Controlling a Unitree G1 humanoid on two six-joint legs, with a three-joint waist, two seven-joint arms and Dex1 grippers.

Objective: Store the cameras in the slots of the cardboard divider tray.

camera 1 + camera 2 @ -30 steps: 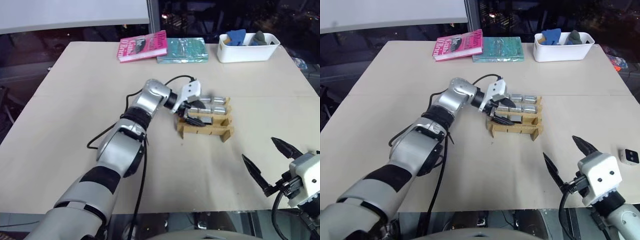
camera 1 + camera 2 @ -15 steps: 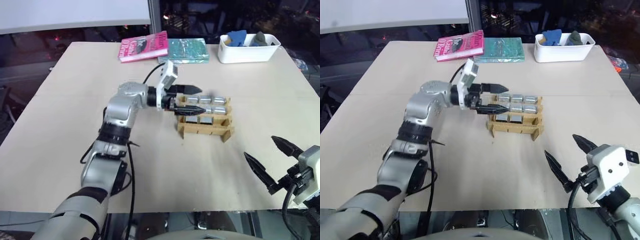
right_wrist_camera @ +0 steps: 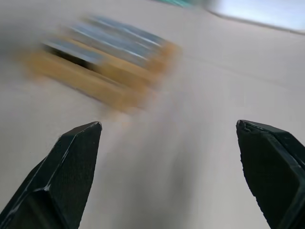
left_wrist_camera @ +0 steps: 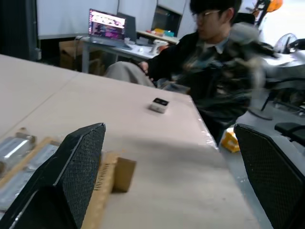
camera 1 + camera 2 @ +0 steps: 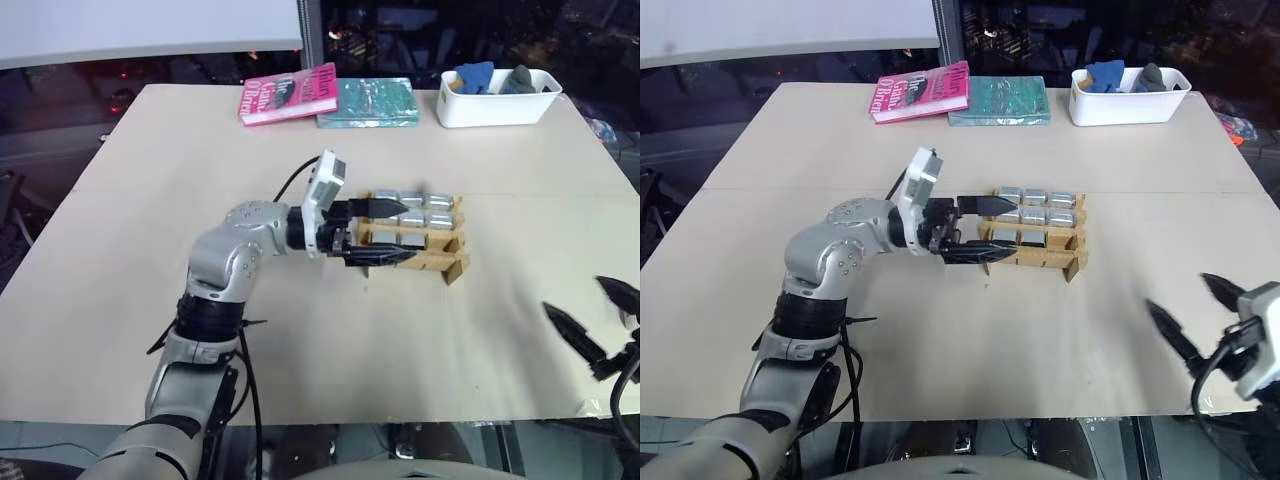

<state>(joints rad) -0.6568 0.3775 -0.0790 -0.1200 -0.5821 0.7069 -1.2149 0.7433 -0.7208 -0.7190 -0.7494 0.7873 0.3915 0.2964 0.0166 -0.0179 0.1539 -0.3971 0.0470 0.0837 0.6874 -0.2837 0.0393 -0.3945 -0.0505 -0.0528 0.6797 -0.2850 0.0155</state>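
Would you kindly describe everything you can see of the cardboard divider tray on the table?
The cardboard divider tray is a low brown grid of corrugated strips, lying flat on the pale table right of centre. Its far rows hold silver-grey cameras, packed side by side; the nearest row has only its right slot empty. The open left gripper reaches level over its left end, one finger above the far rows, one along the near edge; contact cannot be told.

The robot's left arm is built of rounded silver-grey shells joined by black bands, with a thin black cable looping along its outside. A white boxy wrist block carries the left end effector (image 5: 385,232), two tapered black fingers with a fine mesh-like texture. The right end effector (image 5: 1200,312) has matching black pointed fingers, a white housing and a black cable.
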